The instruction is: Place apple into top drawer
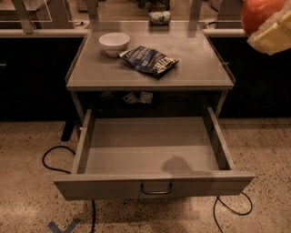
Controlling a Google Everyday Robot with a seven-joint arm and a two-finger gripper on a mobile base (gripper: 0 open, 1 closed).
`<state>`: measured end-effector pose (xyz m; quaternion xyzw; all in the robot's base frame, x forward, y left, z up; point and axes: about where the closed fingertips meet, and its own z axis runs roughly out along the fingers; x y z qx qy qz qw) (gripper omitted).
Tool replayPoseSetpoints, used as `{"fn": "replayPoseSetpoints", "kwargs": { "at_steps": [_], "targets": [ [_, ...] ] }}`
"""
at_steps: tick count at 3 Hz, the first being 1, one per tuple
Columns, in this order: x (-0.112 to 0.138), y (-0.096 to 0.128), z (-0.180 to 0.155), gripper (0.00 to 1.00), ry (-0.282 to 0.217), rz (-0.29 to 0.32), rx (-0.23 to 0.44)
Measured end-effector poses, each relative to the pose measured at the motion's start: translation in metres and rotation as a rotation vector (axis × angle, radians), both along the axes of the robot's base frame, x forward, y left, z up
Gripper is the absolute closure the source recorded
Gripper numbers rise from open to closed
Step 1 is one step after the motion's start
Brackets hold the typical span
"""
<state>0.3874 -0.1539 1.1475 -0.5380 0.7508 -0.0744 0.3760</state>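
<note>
The red apple (260,13) is at the top right corner of the camera view, high above the floor and to the right of the table. My gripper (267,26) is there too, shut on the apple, with one cream-coloured part (274,35) showing in front of it. The top drawer (150,146) is pulled wide open below the tabletop and has nothing in it. A shadow falls on its floor near the front right. Its flat front panel carries a small curved handle (156,189). The apple is up and to the right of the drawer's opening.
On the grey tabletop (200,73) stand a white bowl (114,43) at the back left and a blue chip bag (149,60) in the middle. A can (159,17) lies at the far edge. Black cables (52,159) run on the speckled floor.
</note>
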Motion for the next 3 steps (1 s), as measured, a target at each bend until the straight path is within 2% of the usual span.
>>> {"fn": "replayPoseSetpoints", "kwargs": {
  "at_steps": [3],
  "targets": [
    [0.0, 0.0, 0.0, 1.0, 0.0, 0.0, 0.0]
  ]
}}
